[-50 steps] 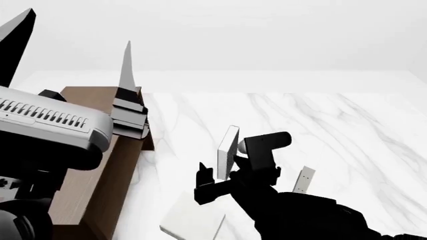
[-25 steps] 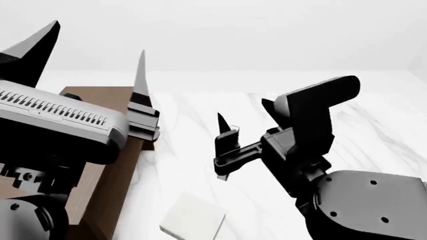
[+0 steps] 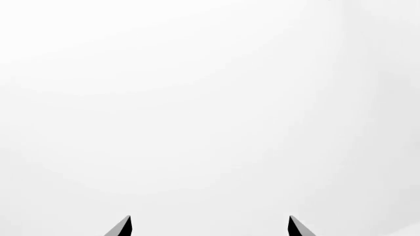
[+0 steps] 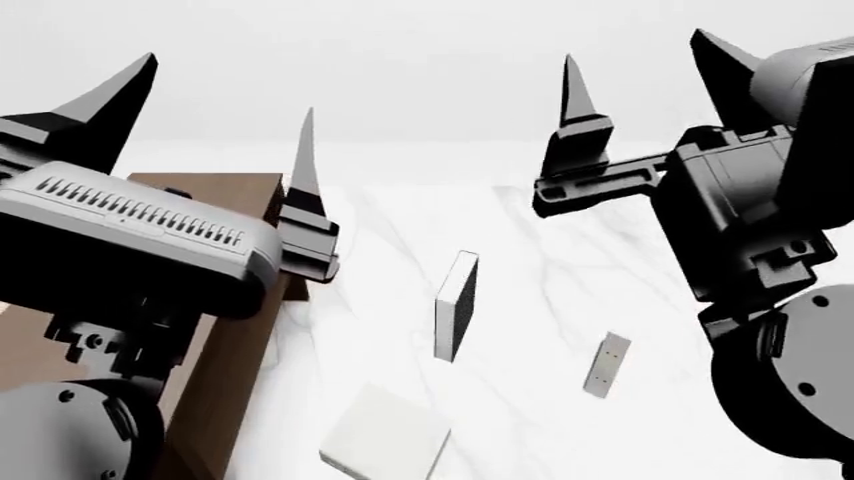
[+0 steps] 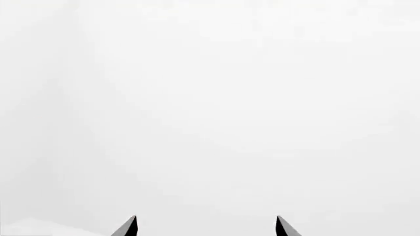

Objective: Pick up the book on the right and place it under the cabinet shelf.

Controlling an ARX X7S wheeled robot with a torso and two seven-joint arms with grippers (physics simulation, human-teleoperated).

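Right tool [image 4: 641, 75] risen, jaws apart, empty; book [image 4: 387, 437] flat on table, far below.

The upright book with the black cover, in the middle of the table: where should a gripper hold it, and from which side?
Probably by its upper end, coming from above. The book stands upright and is thin, so jaws lowered over it could close on its two broad covers.

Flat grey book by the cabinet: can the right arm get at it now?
Probably yes: the right gripper is open and empty, raised high, and nothing covers the grey book; the black-covered book stands apart beyond it.
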